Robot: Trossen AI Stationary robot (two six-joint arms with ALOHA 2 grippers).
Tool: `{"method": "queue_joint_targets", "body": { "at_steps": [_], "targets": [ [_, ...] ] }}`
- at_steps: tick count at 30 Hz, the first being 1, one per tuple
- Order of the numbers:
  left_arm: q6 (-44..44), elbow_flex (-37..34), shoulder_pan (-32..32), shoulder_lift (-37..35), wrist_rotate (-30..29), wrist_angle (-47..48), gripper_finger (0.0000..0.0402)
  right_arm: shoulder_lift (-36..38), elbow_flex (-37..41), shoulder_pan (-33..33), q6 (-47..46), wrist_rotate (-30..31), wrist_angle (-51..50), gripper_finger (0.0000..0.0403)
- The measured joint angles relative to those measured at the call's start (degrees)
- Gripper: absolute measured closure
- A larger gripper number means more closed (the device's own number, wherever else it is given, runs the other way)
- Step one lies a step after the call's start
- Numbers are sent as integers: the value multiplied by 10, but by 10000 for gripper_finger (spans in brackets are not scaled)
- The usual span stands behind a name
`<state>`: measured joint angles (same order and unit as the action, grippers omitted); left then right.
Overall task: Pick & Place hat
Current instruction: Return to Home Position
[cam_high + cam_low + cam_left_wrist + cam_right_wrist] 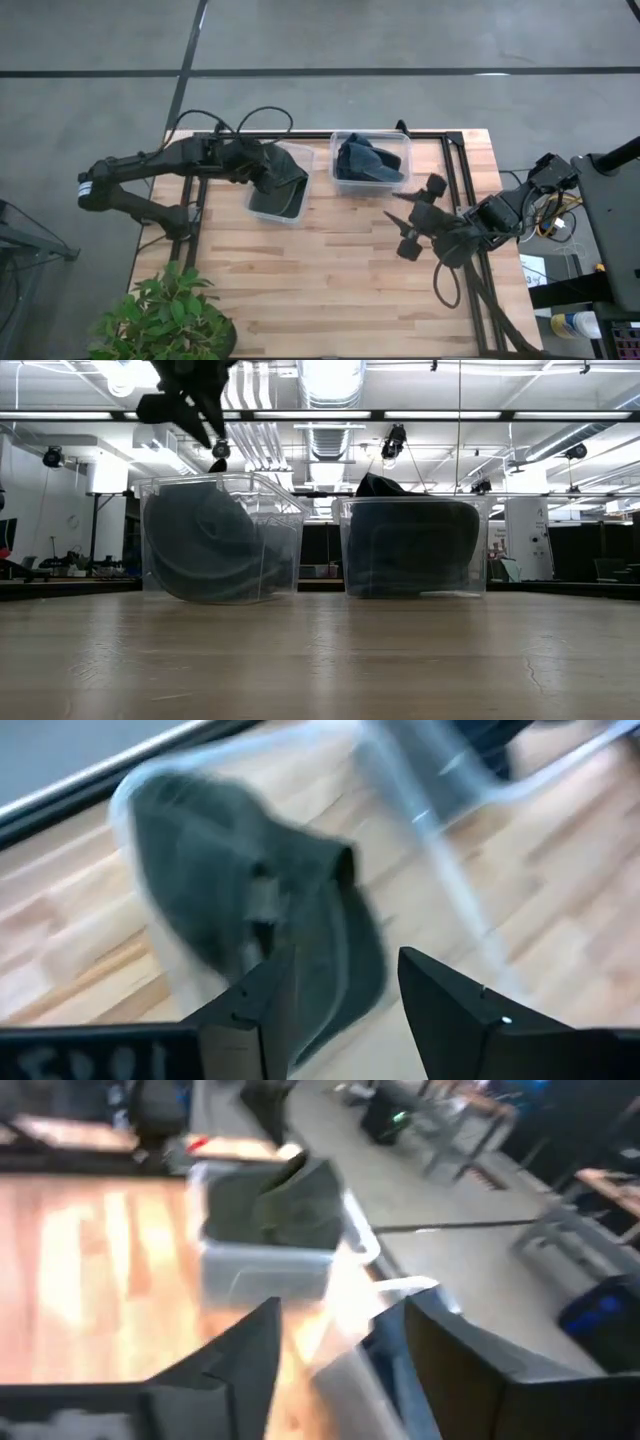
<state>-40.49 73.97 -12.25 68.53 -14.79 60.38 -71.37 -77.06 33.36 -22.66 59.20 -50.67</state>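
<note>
A dark grey hat (285, 188) lies inside the left clear bin (300, 152), leaning against its wall (215, 545). My left gripper (262, 165) hovers open above that bin (195, 415). In the left wrist view its fingers (345, 1010) stand apart over the hat (250, 880) without touching it. The right clear bin (404, 140) holds dark blue hats (365, 162), piled above its rim (385, 488). My right gripper (412, 218) is open over the table, just to the near right of that bin (335, 1370).
The two bins stand side by side near the table's far edge. A potted plant (165, 315) sits off the near left corner. Bare wooden tabletop (330, 280) stretches across the near half. Black frame rails (470, 180) run along the table's right side.
</note>
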Motion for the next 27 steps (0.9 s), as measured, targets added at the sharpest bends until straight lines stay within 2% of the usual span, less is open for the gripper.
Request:
{"method": "queue_joint_targets", "body": {
  "at_steps": [3, 6, 8, 11, 13, 15, 20, 24, 27],
  "targets": [
    [27, 0, 6, -20, 6, -42, 236, 4, 28, 0, -15, -47, -1, 261],
    [72, -1, 22, -41, -2, -67, 252, 18, 63, -2, -31, -70, -2, 356],
    [81, -1, 37, -54, -33, -76, 280, 32, 87, -2, -41, -72, -1, 382],
    [86, -1, 65, -69, -111, -104, 347, 65, 125, -2, -56, -85, 5, 393],
    [129, -2, 80, -77, -121, -136, 386, 95, 157, -2, -48, -84, 28, 395],
    [165, -9, 93, -83, -96, -171, 393, 130, 202, -2, 2, -106, 84, 395],
    [201, -58, 123, -114, 5, -273, 400, 224, 323, -1, 167, -223, 322, 395],
    [250, -135, 171, -157, 14, -380, 400, 294, 390, -2, 210, -292, 425, 395],
    [294, -199, 214, -194, 24, -459, 401, 341, 438, -5, 229, -322, 459, 395]
  ]
}}
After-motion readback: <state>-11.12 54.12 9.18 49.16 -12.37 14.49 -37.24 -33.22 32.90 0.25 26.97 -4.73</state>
